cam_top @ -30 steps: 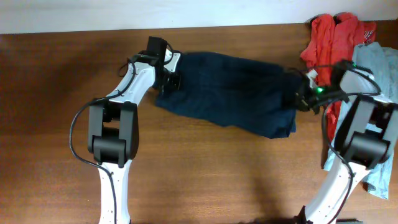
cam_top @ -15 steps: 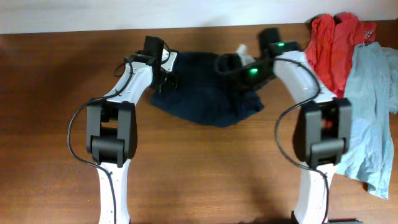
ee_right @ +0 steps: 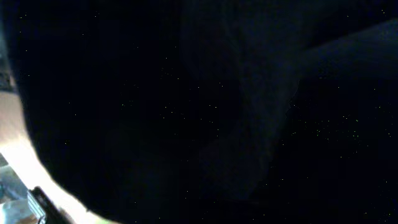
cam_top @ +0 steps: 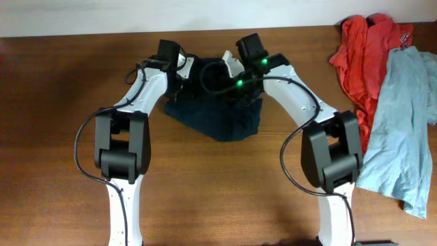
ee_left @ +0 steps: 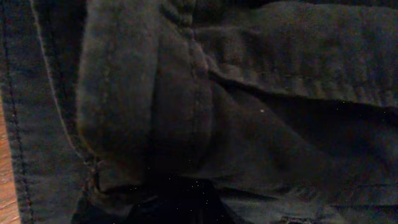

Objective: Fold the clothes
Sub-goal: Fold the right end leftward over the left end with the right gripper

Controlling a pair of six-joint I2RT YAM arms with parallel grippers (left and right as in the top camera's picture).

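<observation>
From the near edge of the brown tabletop (cam_top: 61,157), the left arm (cam_top: 123,147) and right arm (cam_top: 332,154) rise side by side and lean away toward the far side. Off to the right, well apart from the work, a pale blue-grey shirt (cam_top: 396,130) lies spread out, its hem reaching nearest.

Between the two arms, past the middle of the tabletop, the dark navy shorts (cam_top: 222,116) sit gathered into a compact, rumpled heap, doubled over on themselves, with a rounded lower edge toward me. At the heap's far left corner the left tool (cam_top: 181,75) is closed on the cloth; its own camera sees only seams and folds, pressed close. Just beside it, at the far right corner, the right tool (cam_top: 232,74) is also clamped shut in the fabric, its camera smothered in dark cloth.

Farthest off, in the right corner, a red garment (cam_top: 362,48) lies crumpled, touching the shirt.
</observation>
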